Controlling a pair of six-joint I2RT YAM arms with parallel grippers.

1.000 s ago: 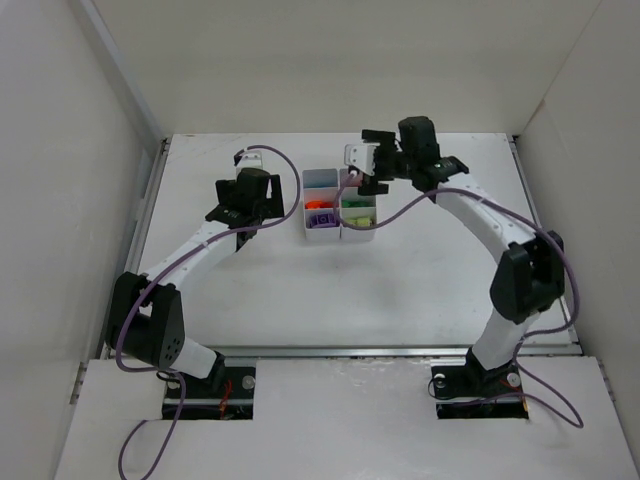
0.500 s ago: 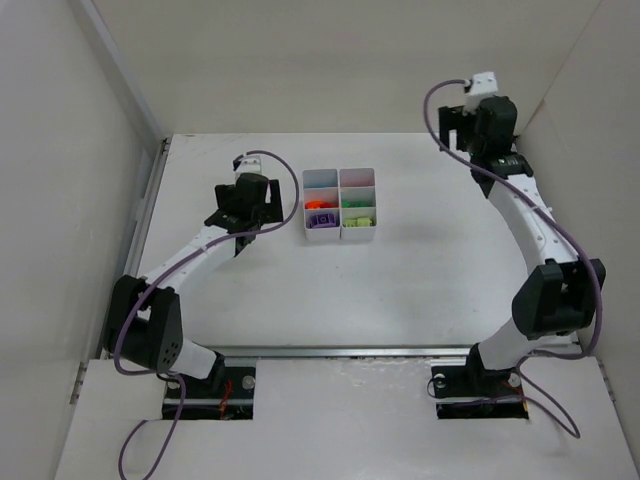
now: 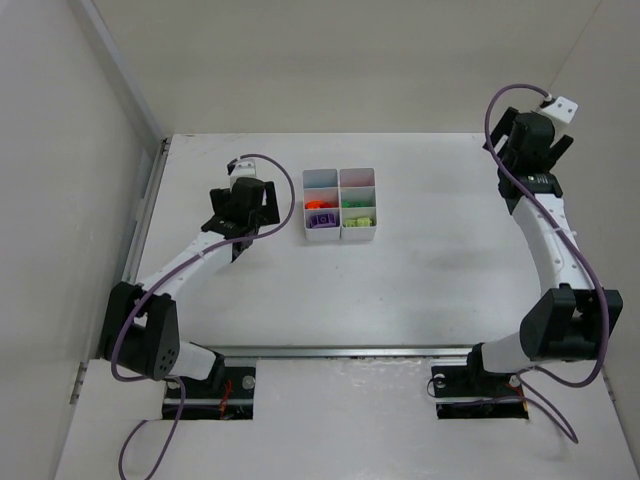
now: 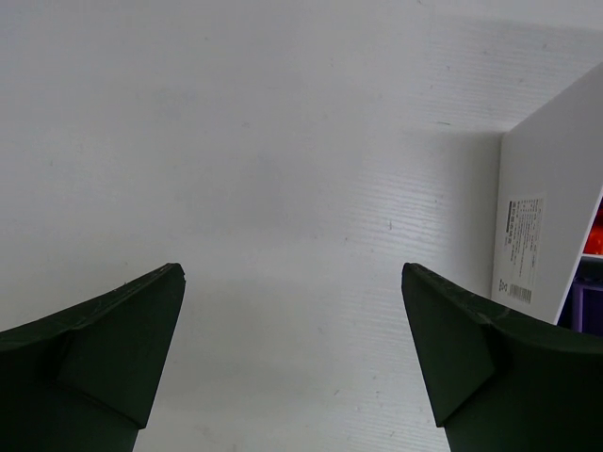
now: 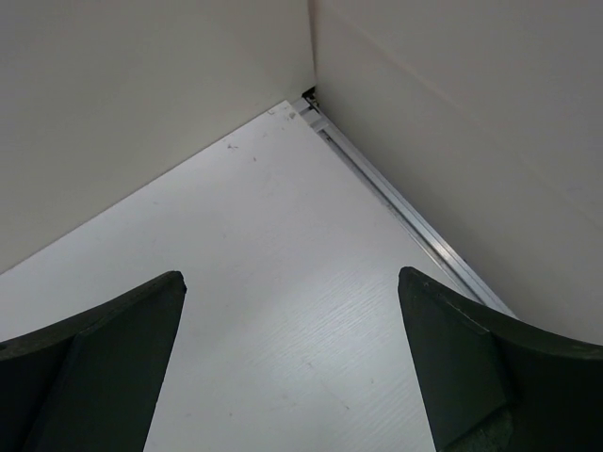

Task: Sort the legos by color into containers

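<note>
At the 9 o'clock side of the white tabletop (image 3: pixel 400 280), the left gripper (image 4: pixel 292 282) hovers with its dark fingers spread wide, holding nothing. At its 3 o'clock stands the small white plastic six-compartment tray (image 3: pixel 340 172). A printed sticker (image 4: pixel 521 250) on the tray's side wall carries text too small to read. The tiny bright plastic legos (image 3: pixel 320 204) lie inside: orange and purple in the left column, dark green and lime in the right. At the table's 2 o'clock corner, the right gripper (image 5: pixel 290 282) is likewise spread wide and empty.

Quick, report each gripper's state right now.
Left gripper: open, holding nothing.
Right gripper: open, holding nothing.
</note>
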